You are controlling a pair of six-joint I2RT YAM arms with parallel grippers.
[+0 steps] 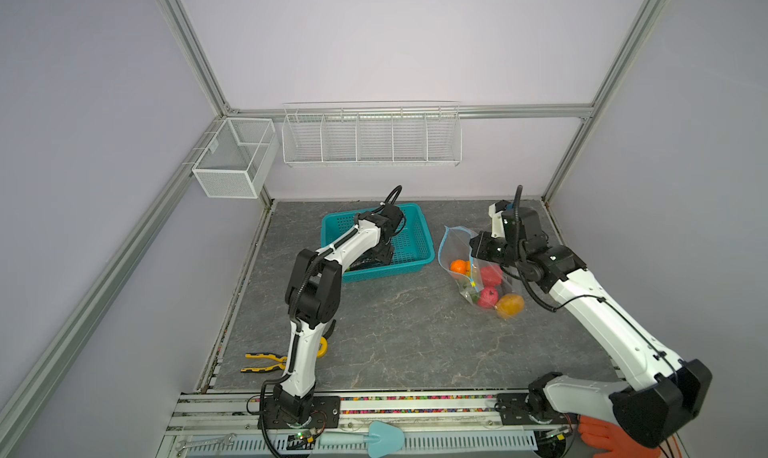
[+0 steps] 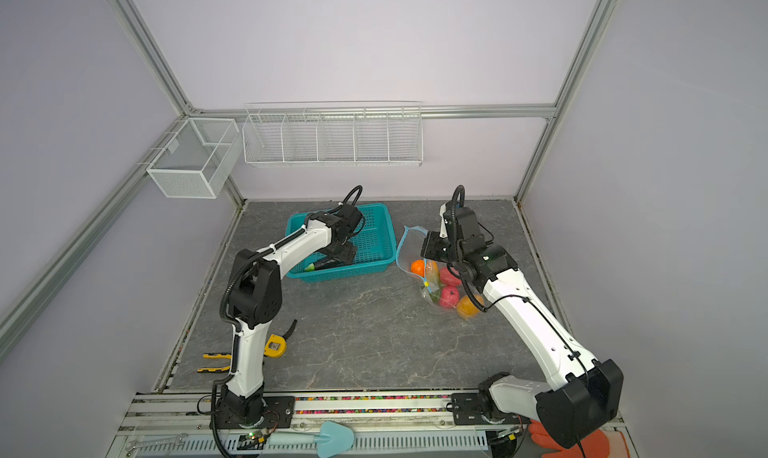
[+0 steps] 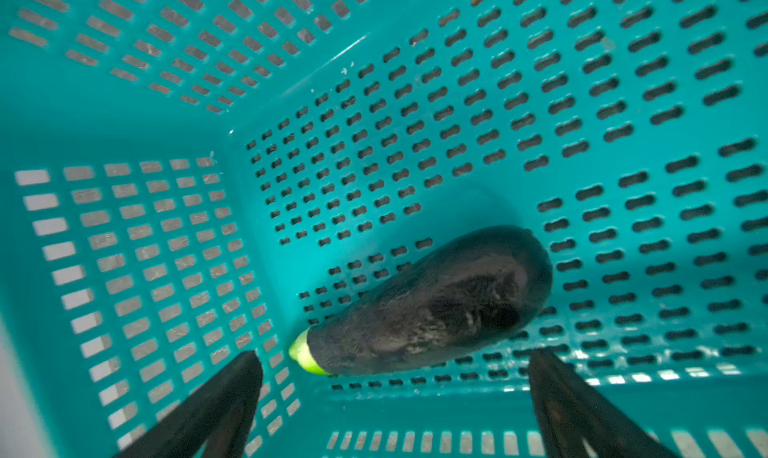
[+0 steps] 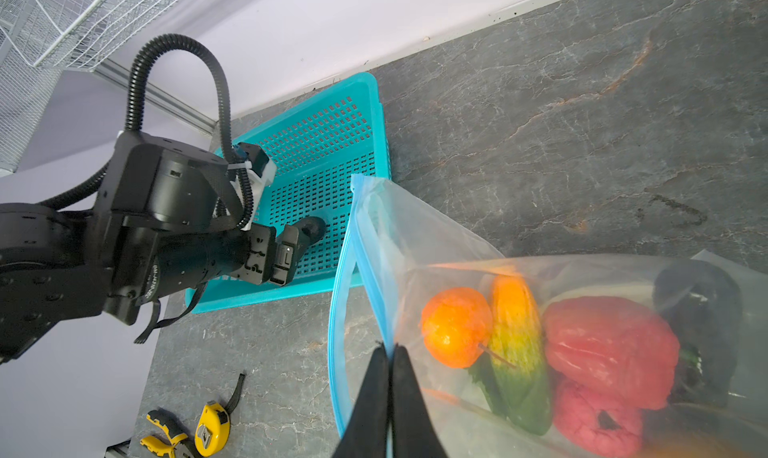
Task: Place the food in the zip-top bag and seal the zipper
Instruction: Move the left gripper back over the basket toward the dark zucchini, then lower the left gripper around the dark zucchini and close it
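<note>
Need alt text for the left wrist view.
A dark toy eggplant with a green stem end lies on the floor of a teal perforated basket, near a corner. The left pincer is wide open, its two dark fingers short of the eggplant, not touching it.

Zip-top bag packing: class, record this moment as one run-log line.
left end effector: open, over eggplant in teal basket | right end effector: shut on zip-top bag mouth | zipper: unsealed

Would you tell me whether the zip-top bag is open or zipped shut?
Open: the zip-top bag's blue zipper strips gape apart in the right wrist view, the right gripper's jaws pinching one.
</note>
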